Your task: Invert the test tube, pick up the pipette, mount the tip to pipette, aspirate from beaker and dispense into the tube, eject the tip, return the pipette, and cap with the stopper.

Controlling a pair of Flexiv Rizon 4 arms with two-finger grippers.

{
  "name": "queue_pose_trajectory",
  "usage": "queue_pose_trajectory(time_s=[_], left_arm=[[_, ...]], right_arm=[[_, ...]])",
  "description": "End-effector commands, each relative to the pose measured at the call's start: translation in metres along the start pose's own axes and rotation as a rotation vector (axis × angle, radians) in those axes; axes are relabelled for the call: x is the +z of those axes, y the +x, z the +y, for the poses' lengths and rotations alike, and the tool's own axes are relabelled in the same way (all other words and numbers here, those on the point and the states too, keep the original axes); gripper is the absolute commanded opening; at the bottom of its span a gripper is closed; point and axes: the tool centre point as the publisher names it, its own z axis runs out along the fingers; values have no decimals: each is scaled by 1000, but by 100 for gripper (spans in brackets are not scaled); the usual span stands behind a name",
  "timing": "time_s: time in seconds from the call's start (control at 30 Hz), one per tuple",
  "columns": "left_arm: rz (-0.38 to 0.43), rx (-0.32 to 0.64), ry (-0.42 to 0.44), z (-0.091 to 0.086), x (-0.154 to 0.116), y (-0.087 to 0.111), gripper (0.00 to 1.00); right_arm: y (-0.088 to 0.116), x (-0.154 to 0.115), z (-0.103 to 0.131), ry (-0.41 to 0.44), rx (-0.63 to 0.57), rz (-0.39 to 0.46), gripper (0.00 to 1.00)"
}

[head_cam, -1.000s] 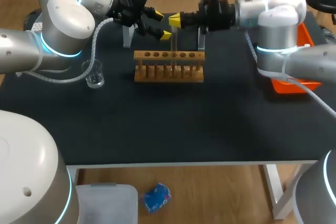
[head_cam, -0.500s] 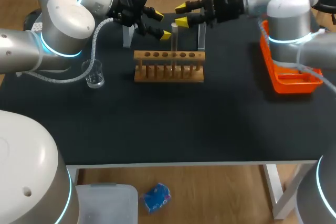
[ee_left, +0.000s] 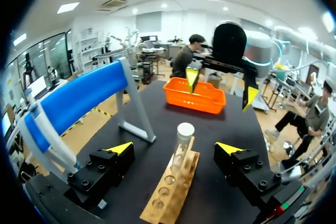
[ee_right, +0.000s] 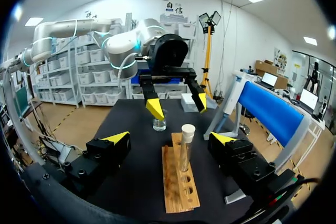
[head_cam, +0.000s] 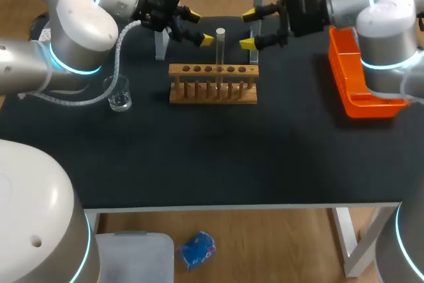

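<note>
We note test tube (head_cam: 220,48) upright in rack (head_cam: 212,91), between 2 tools: left tool (head_cam: 199,26) nearer, right tool (head_cam: 248,28) farther. Both apart, empty.

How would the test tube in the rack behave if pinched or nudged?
The test tube looks like clear glass, so probably fragile and slippery. It stands tall above the rack, held only low down, so a sideways nudge would likely tilt it. Being round, it may roll if laid flat.
</note>
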Motion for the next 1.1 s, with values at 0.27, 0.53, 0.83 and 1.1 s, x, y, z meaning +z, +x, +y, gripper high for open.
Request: queue_pose_trajectory(time_s=[0.27, 0.53, 0.83, 1.1], left_arm=[[-176, -83, 23, 14, -46, 19, 100], [-262, -104, -18, 25, -80, 16, 100], [-331, -139, -39, 32, -108, 15, 100], [-336, -142, -38, 31, -110, 15, 100]], right_arm=[[27, -39, -13, 25, 55, -110, 100], [38, -70, -29, 33, 99, -173, 100], [49, -104, -47, 5, 144, -244, 100], [50, -107, -48, 3, 146, -248, 100]])
